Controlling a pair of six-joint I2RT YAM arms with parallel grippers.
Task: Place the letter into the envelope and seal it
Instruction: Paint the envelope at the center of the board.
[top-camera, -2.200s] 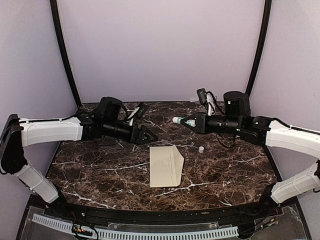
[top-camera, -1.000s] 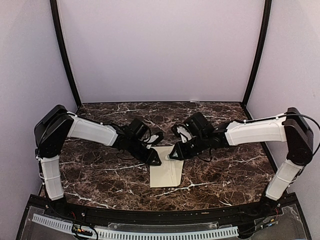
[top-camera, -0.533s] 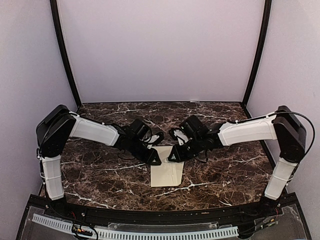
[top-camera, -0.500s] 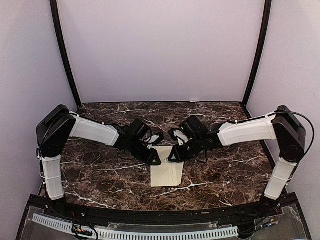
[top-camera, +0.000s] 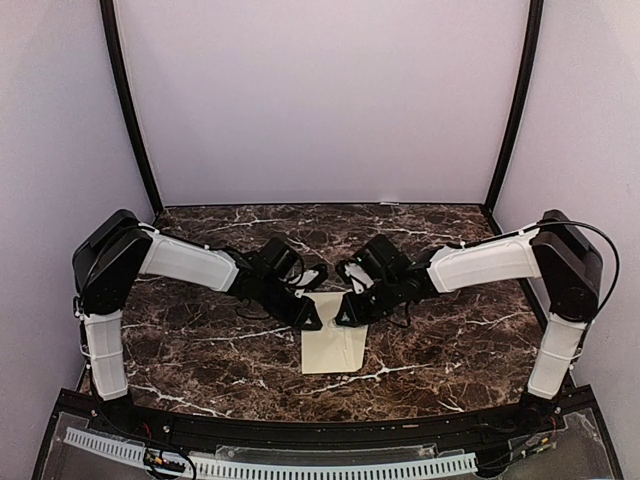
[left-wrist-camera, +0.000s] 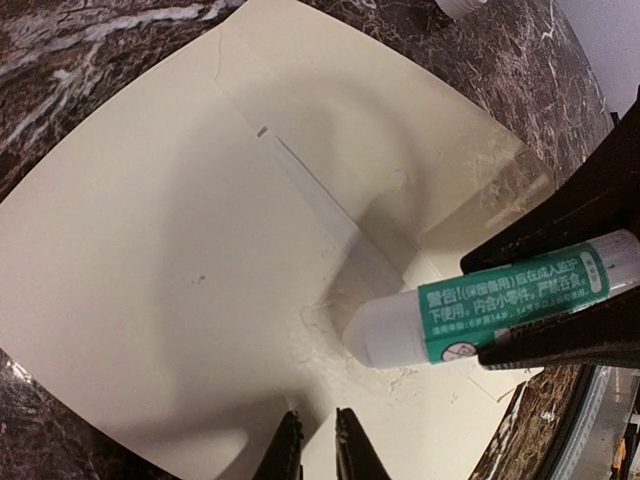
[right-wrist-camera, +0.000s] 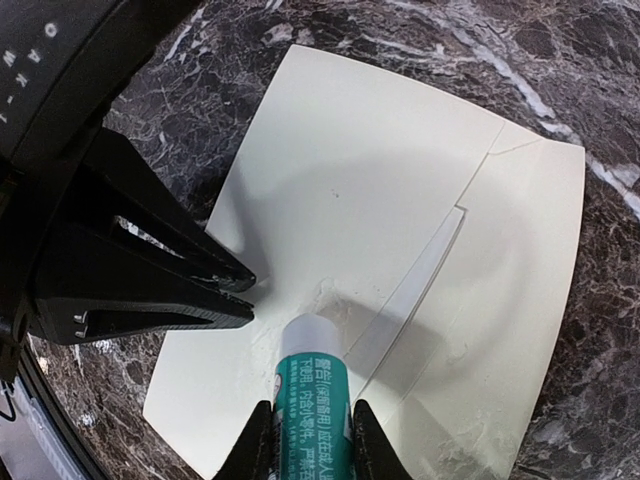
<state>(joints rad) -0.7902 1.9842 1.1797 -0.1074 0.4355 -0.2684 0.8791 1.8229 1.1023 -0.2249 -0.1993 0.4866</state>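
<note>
Both arms have come down on the envelope (right-wrist-camera: 380, 200): the left gripper (right-wrist-camera: 248, 298), nearly clenched and empty, pins it, while the right gripper (right-wrist-camera: 310, 430), grasping the glue stick (right-wrist-camera: 312, 385), probably starts the sealing.

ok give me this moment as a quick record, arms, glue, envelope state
envelope: flat on the marble table, flap unfolded, unsealed
glue stick: uncapped, tip on the envelope, white smears around it
right gripper: shut on the glue stick
left gripper: nearly closed, tips low on the envelope beside the glue tip
stage: gluing, flap not yet folded
</note>
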